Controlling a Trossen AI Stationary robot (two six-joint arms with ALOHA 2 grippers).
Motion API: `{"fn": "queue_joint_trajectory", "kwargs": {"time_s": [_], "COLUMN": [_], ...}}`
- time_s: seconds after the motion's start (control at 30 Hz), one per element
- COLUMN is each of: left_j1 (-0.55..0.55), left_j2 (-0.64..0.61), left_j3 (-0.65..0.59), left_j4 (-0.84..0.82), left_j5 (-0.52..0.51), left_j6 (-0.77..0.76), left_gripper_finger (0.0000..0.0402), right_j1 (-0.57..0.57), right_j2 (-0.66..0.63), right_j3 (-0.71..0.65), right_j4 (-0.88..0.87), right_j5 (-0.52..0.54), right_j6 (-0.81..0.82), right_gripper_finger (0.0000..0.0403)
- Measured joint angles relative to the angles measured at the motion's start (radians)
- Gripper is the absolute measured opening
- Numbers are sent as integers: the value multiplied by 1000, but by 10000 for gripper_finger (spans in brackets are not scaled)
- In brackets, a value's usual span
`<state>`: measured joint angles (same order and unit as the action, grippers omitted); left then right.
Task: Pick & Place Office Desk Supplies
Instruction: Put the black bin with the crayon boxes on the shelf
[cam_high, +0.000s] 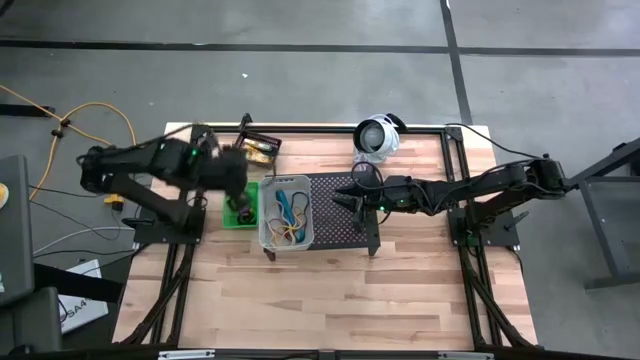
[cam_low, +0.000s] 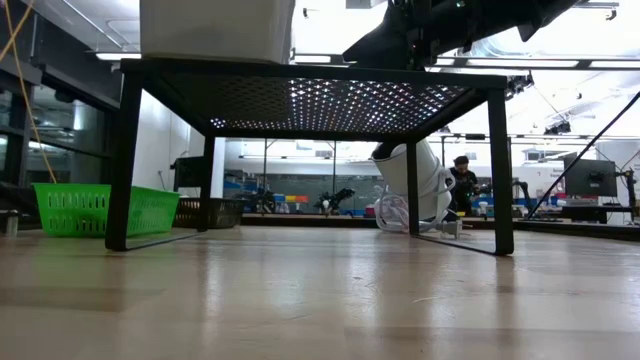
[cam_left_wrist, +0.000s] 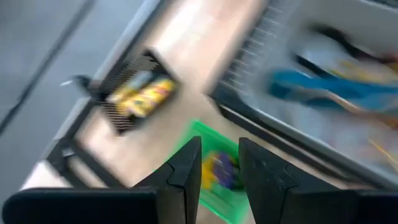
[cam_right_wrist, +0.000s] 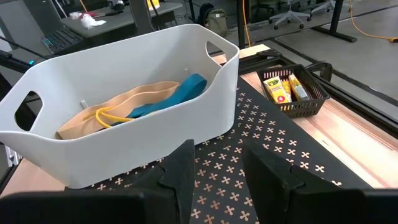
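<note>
Bands (cam_right_wrist: 143, 99) lie in your clear bin (cam_high: 286, 210) on the stand (cam_high: 340, 205). Left gripper (cam_left_wrist: 219, 177) hangs over the green bin (cam_high: 240, 205), jaws apart, empty. Right gripper (cam_right_wrist: 219, 180) sits over the stand beside the clear bin, jaws apart, empty.

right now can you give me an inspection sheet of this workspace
surface: light wooden table, black perforated stand on it.
job's things: white bin on the stand, holding tan, blue and yellow bands; green bin beside it with purple and yellow pieces; black bin with yellow tubes.
clutter: round white-and-silver device at the far edge.
grippers: left gripper above the green bin, fingers parted, nothing between them; right gripper over the stand facing the white bin, fingers parted, empty.
cables: yellow cable on the floor.
surroundings: grey floor; person far behind.
</note>
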<state>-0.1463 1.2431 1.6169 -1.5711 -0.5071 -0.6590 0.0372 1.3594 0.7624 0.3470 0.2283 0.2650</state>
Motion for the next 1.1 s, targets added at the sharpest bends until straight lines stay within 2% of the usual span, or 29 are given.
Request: {"fn": "queue_joint_trajectory", "kwargs": {"time_s": [0.13,0.3,0.43,0.5,0.63,0.8,0.9,1.1], "left_j1": [162,353,495,581,767,977,1084,1234], "left_j2": [0,19,51,72,125,208,259,351], "left_j3": [0,0,0,0,0,-1,-1,-1], "left_j4": [0,18,24,42,116,226,270,268], "left_j5": [-63,-104,-99,-54,65,292,398,522], "left_j6": [7,-60,-124,-105,28,225,298,386], "left_gripper_finger": [100,100,100,100,100,100,100,100], "right_j1": [0,0,0,0,0,0,0,0], "right_j2": [0,0,0,0,0,0,0,0], "right_j3": [0,0,0,0,0,0,0,0], "right_j4": [0,0,0,0,0,0,0,0], "right_j5": [0,0,0,0,0,0,0,0], "right_j6": [0,0,0,0,0,0,0,0], "right_gripper_finger": [121,121,121,121,121,121,121,121]}}
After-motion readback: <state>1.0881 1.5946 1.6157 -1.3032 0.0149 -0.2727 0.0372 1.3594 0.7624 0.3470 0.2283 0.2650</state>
